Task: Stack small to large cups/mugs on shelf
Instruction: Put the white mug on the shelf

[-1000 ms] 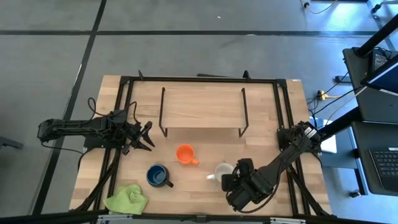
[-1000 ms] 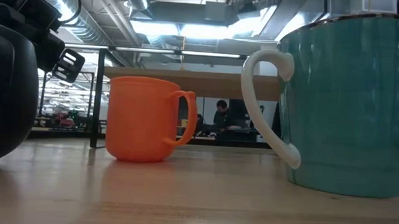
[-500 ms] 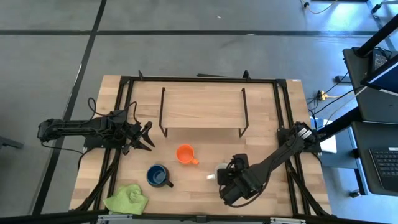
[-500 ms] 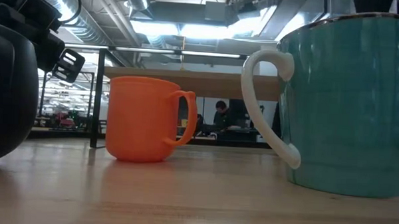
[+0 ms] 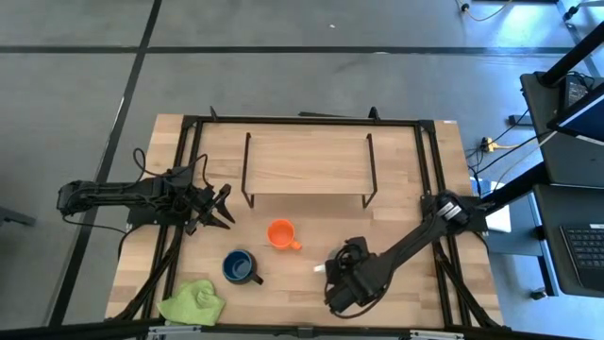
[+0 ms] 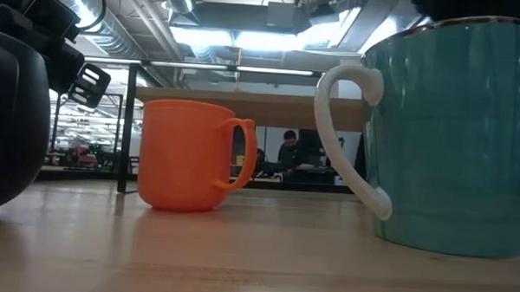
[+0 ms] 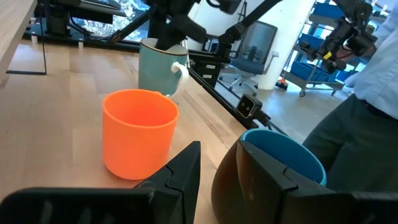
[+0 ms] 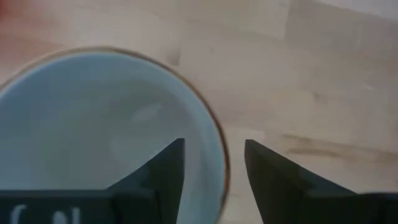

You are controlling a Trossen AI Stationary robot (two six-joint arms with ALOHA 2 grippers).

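The large white mug (image 8: 106,124), pale teal outside with a white handle (image 6: 451,135), stands on its base on the tabletop at the near right. My right gripper (image 8: 214,149) is open right above it, pointing down, one finger inside the mug and one outside, astride its rim (image 8: 222,163). In the high view my right gripper (image 5: 342,272) hides the mug. The orange mug (image 5: 280,233) and the dark blue mug (image 5: 239,267) stand on the table in front of the shelf (image 5: 307,161). My left gripper (image 5: 223,206) waits open at the table's left, left of the shelf.
A lime-green cloth (image 5: 193,303) lies at the near left corner. The shelf's black wire legs (image 5: 247,179) stand left and right of its board. A black frame (image 5: 429,170) runs round the tabletop. A person (image 7: 367,93) stands beyond the table in the left wrist view.
My right gripper has gone toward the table's left edge, from beside the white mug to over it, and now covers it in the high view. The mug has stayed where it was.
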